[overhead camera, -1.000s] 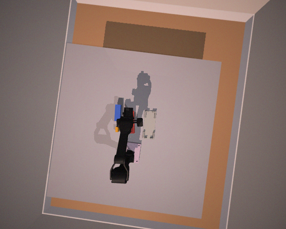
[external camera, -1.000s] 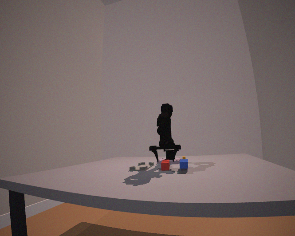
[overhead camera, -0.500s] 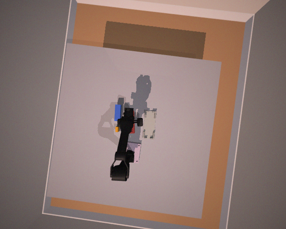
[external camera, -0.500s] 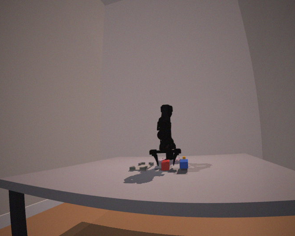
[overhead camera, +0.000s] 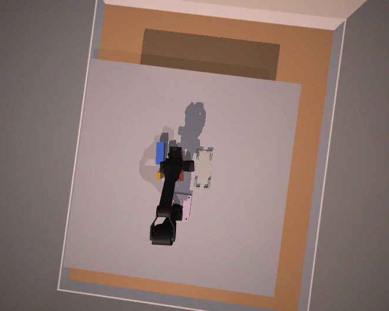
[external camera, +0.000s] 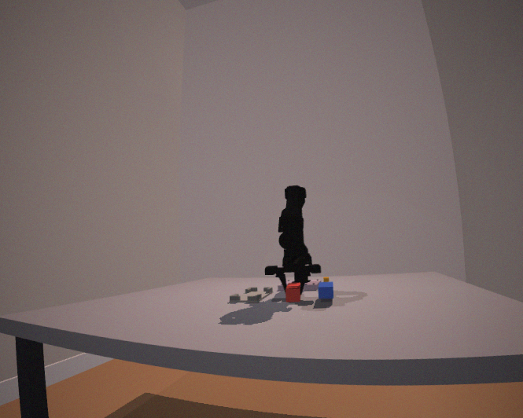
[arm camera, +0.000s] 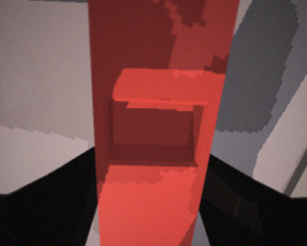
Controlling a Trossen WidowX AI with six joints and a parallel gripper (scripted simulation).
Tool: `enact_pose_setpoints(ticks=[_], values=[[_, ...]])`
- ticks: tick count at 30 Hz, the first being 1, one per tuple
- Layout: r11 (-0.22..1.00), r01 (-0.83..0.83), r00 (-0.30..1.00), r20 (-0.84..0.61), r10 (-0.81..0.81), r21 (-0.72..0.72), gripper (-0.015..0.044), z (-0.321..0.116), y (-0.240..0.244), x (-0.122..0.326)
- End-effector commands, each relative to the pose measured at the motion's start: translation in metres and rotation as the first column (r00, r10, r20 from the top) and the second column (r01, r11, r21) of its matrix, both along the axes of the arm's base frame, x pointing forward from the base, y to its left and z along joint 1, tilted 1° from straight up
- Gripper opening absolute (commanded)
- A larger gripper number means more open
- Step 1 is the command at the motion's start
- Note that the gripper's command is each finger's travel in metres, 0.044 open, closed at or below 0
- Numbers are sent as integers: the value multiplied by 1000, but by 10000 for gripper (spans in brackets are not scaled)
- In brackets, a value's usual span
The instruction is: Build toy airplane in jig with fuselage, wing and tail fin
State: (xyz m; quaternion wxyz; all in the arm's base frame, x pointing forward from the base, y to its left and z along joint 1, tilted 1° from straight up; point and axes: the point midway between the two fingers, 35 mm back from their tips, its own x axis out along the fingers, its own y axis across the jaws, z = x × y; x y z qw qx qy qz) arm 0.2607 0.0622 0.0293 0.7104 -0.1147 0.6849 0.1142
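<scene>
The red fuselage [overhead camera: 180, 176] [external camera: 292, 294] [arm camera: 147, 208] lies on the table left of the cradle in the top view, partly hidden by the arm. An empty socket in its top shows in the wrist view. My gripper [external camera: 293, 287] [arm camera: 148, 151] is shut on the fuselage, one finger against each side; the fingertips are hidden in the top view. The pale cradle [overhead camera: 203, 167] [external camera: 252, 297] is empty. The blue wing [overhead camera: 159, 152] [external camera: 325, 289] stands left of the fuselage. The small orange tail fin [overhead camera: 158, 175] [external camera: 325, 279] is just below the wing in the top view.
The pink base plate [overhead camera: 186, 208] lies beside the arm's base, below the fuselage and cradle in the top view. The wing and tail fin are close on the gripper's left. The cradle's raised corner posts are close on its right. The table [overhead camera: 241, 217] [external camera: 388, 332] carries everything.
</scene>
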Motion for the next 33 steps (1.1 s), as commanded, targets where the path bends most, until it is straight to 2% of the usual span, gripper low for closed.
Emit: enact_pose_setpoints(ticks=[1, 2, 8, 33], values=[[1000, 2, 1000, 1, -2, -1, 164, 0, 0, 0], [1000, 2, 1000, 1, -2, -1, 157, 0, 0, 0], [1000, 7, 1000, 2, -7, 1, 0, 6, 0, 2], [1000, 5, 1000, 2, -5, 1, 0, 81, 1, 6]])
